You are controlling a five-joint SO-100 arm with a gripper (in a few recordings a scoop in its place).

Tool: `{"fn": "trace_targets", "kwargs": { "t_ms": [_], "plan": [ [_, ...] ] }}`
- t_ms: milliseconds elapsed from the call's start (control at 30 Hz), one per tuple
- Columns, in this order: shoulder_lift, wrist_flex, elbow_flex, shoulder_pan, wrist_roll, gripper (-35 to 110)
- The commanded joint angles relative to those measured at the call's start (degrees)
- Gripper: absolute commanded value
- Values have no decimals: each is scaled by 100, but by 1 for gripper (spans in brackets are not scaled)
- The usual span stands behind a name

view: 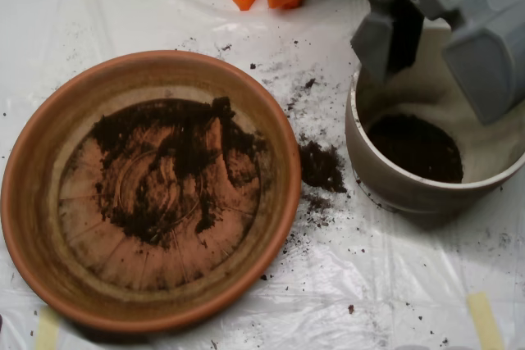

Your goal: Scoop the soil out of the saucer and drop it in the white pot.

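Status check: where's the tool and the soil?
Tool open over pot. Soil smeared in saucer, some in pot. Spill between them.

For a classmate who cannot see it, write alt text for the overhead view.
A grey scoop hangs open over a white pot with dark soil at its bottom. At left, a terracotta saucer holds thin smears of soil, and a spilled clump lies between them.

I see dark brown-black soil [168, 161] smeared on the orange-brown saucer [33, 194], whose base has faint radial lines. The white pot [385, 174] is off-white and dusty inside, and my scoop [443, 38] is grey.
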Motion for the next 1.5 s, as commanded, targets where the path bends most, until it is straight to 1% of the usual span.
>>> {"fn": "trace_targets", "kwargs": {
  "t_ms": [0,267,433,600,800,967,1033,1233,1367,1467],
  "plan": [
    [1028,26,114,193,70,37],
    [2021,-176,1028,1099,229,34],
    [2953,-501,2224,1644,123,33],
    [4254,-958,3727,1758,9,31],
    [5493,-1230,4729,2013,387,28],
    [5643,-1503,5159,2540,624,25],
    [5915,-1819,5572,2760,729,22],
    [6891,-2347,6891,2505,870,12],
    [6917,-2540,7312,2118,1002,4],
    [6961,-2646,7550,1837,1143,2]
  ]
}}
